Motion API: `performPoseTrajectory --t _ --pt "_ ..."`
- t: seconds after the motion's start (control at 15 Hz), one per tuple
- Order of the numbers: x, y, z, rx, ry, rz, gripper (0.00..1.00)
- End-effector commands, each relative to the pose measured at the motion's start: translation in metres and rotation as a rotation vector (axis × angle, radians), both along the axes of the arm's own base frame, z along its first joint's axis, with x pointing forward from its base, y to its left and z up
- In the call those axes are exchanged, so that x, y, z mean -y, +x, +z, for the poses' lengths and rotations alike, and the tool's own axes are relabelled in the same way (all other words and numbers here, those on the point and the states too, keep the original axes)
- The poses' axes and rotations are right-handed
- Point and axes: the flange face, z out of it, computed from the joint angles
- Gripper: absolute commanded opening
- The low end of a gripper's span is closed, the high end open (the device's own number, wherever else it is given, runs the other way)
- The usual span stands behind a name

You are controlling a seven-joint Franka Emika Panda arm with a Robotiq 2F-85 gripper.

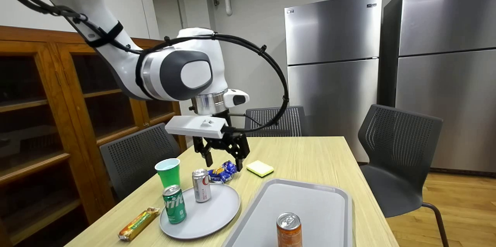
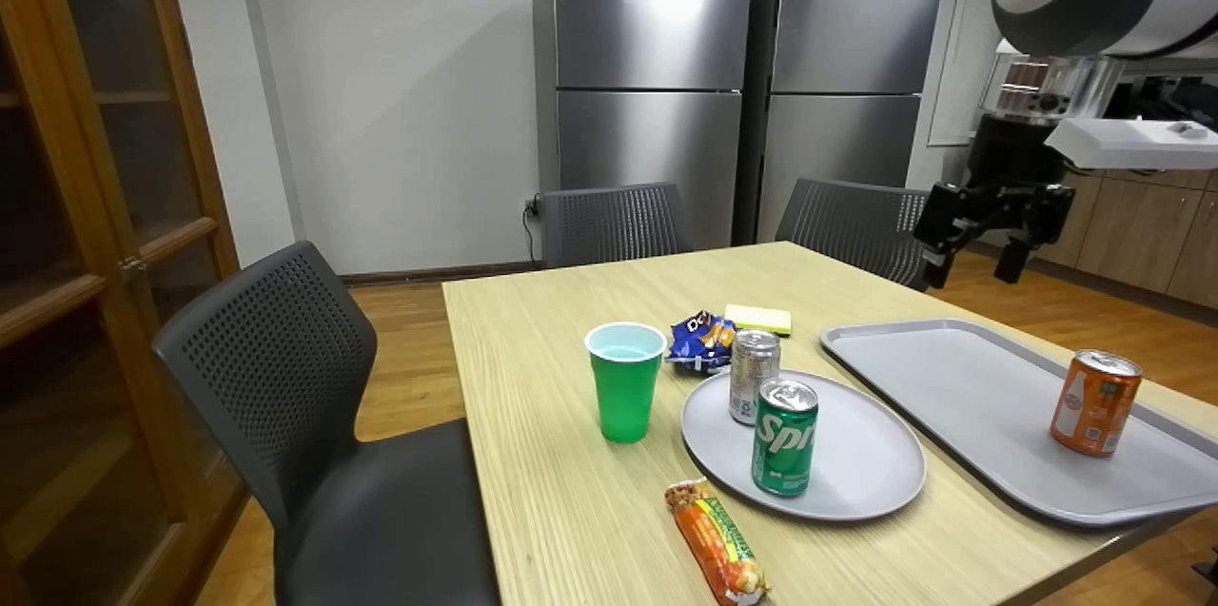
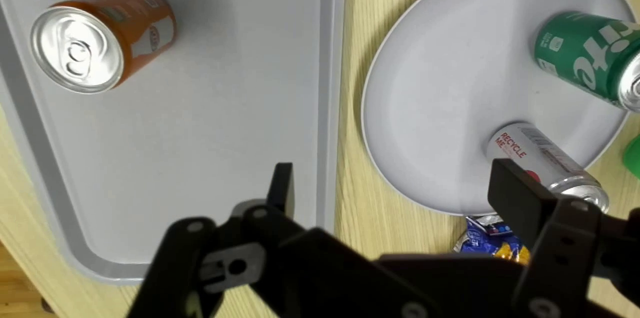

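Pincer spread wide and gripping nothing, the arm I run from afar hangs above a pale tabletop. In my wrist view, one finger shows against a gray tray, the other covers part of a silver can. That can and a green can stand upright on a round plate; an orange can stands upright on the tray. Near the plate I see a green cup, a blue snack bag and an orange-wrapped bar, with a yellow sponge near the bag. Two steel refrigerators stand behind the tabletop.
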Motion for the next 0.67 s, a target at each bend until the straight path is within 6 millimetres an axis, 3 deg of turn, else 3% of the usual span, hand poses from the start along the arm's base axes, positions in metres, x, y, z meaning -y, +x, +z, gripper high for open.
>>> performPoseTrajectory --t 0.0,0.6 --pt "0.021 -0.018 0.008 0.011 0.000 -0.055 1.00" --pt "0.084 -0.046 -0.001 0.018 0.000 -0.192 1.00"
